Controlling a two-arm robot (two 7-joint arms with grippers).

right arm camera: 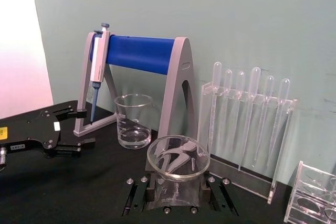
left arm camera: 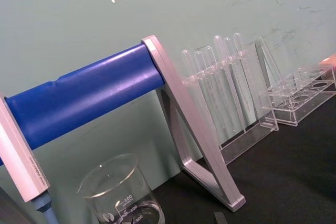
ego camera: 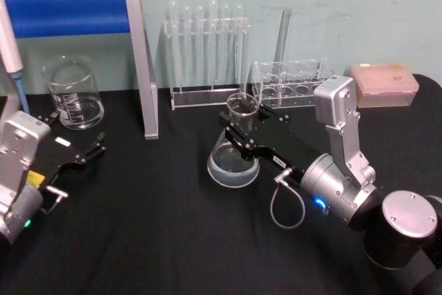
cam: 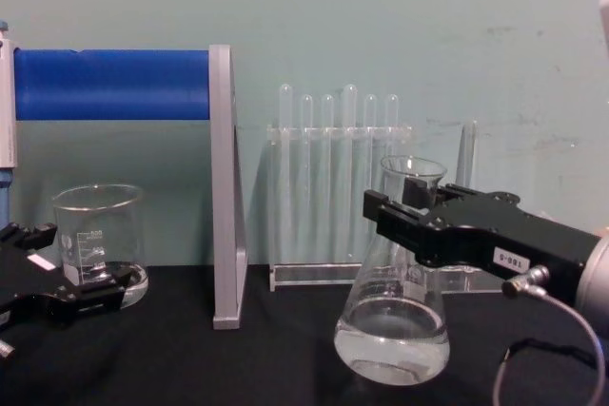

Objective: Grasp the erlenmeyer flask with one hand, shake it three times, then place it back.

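Observation:
The erlenmeyer flask (ego camera: 235,165) is held upright mid-table a little above the black cloth, with a little clear liquid in its wide base (cam: 392,344). My right gripper (ego camera: 245,122) reaches in from the right, and its black jaws sit on either side of the flask's neck, closed against the glass. In the right wrist view the flask's rim (right arm camera: 176,157) shows just above those jaws. My left gripper (ego camera: 76,131) lies open and idle at the table's left, beside the beaker.
A glass beaker (ego camera: 74,94) stands at the back left under a grey stand with a blue bar (ego camera: 69,12) and a pipette (right arm camera: 98,61). Behind the flask are a rack of test tubes (ego camera: 207,53), a low clear rack (ego camera: 290,82) and a pink box (ego camera: 384,84).

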